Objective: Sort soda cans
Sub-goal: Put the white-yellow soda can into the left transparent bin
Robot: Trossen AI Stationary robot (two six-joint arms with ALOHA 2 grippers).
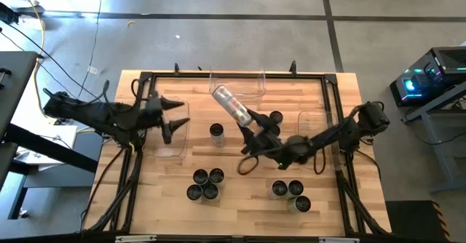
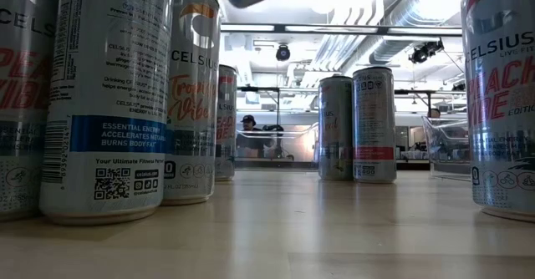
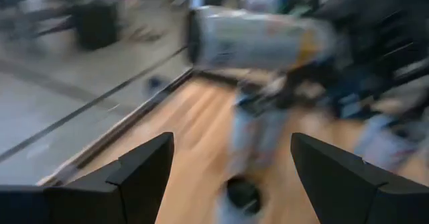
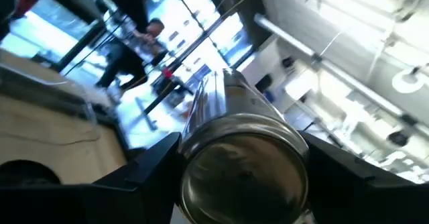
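Gripping one soda can (image 1: 230, 105) by its lower wall, the right gripper (image 1: 251, 119) holds it tilted off the table just above the middle of the high view, its far end aimed toward the clear bin (image 1: 237, 84) at the top edge. In the right wrist view the two fingers (image 4: 151, 158) press on either side of the can's rounded base. The left gripper (image 1: 177, 115) hangs with fingers spread and empty over the bin (image 1: 169, 135) at centre left. Judging by the thin metal wall, such a can is stiff but dents under a hard squeeze, smooth and rather slippery, and heavy if full; the mid-body, across its width, is the safest hold. Counting in the high view: one can held, one standing alone (image 1: 217, 132) at centre, four clustered (image 1: 204, 184) at lower centre, three grouped (image 1: 290, 193) at lower right, one partly hidden beside the right gripper, at least ten in all. Three bins show, the third (image 1: 314, 124) at right.
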